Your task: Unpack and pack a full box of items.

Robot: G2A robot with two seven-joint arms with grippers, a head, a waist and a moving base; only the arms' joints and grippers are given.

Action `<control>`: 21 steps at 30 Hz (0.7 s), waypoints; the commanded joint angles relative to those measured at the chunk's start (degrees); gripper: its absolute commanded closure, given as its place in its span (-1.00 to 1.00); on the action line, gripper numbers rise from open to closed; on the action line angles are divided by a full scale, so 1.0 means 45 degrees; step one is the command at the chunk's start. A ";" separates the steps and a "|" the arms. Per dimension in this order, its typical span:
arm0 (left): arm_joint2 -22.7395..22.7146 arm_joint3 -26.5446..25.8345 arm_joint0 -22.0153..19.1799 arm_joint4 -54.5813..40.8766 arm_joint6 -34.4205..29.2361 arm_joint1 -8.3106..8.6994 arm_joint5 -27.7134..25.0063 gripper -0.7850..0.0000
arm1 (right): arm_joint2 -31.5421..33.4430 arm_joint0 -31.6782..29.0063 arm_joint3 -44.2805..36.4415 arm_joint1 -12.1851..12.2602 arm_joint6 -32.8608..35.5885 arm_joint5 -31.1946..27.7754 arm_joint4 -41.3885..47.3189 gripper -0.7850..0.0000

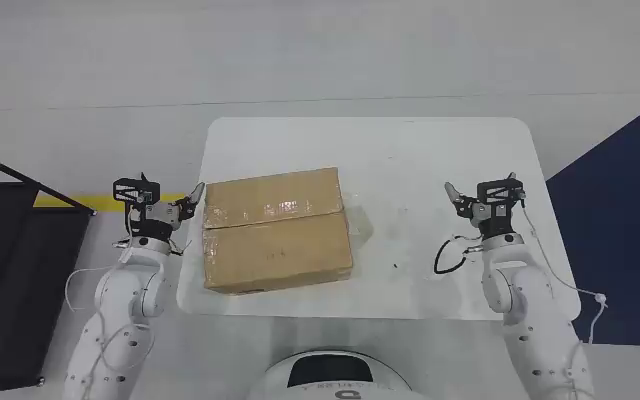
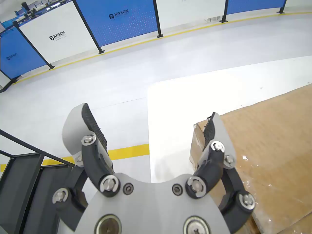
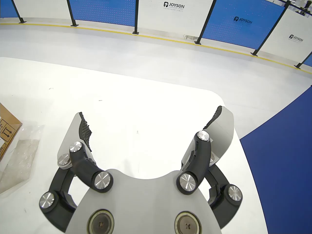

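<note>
A: How many things?
B: One closed box [image 1: 277, 230]. Two tools: left gripper [image 2: 148, 120], right gripper [image 3: 150, 118].
A: Where's the box?
B: Just beside the left one. Far from the right one. Both have their fingers wide apart.

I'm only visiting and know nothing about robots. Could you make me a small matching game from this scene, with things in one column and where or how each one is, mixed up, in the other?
Things:
1. cardboard box
2. clear plastic bag
3. left gripper
4. right gripper

Places or states:
A. open, over a bare part of the white table, well apart from the box
B. closed, flaps down
C. open, right at a corner of the box
D. lying flat on the table beside the box

Pairs: 1-B, 2-D, 3-C, 4-A.
</note>
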 commanded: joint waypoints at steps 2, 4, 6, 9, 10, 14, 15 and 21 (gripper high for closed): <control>0.0000 0.0000 0.0000 0.0000 0.0000 0.0000 0.0000 -1.00 | 0.0000 0.0000 0.0000 0.0000 0.0000 0.0000 0.0000 -1.00; 0.0000 0.0000 0.0000 0.0000 0.0000 0.0000 0.0000 -1.00 | 0.0000 0.0000 0.0000 0.0000 0.0000 0.0000 0.0000 -1.00; -0.0179 0.0049 -0.0120 -0.0062 -0.0011 -0.0001 0.0103 -1.00 | 0.0000 0.0000 0.0000 0.0000 0.0000 0.0000 0.0000 -1.00; -0.0497 0.0006 -0.0159 -0.0241 -0.0076 0.0030 -0.0410 -1.00 | 0.0000 0.0000 0.0000 0.0000 0.0000 0.0000 0.0000 -1.00; -0.0644 -0.0060 -0.0109 -0.0312 -0.0025 0.0057 -0.0850 -1.00 | 0.0000 0.0000 0.0000 0.0000 0.0000 0.0000 0.0000 -1.00; -0.1538 -0.0398 0.0378 -0.0511 0.0331 0.0312 -0.4638 -1.00 | 0.0000 0.0000 0.0000 0.0000 0.0000 0.0000 0.0000 -1.00; -0.1828 -0.0372 0.0472 -0.0576 0.0401 0.0396 -0.5806 -1.00 | 0.0000 0.0000 0.0000 0.0000 0.0000 0.0000 0.0000 -1.00; -0.2600 0.0154 0.0486 0.0136 0.1415 0.0710 -0.9576 -1.00 | 0.0000 0.0000 0.0000 0.0000 0.0000 0.0000 0.0000 -1.00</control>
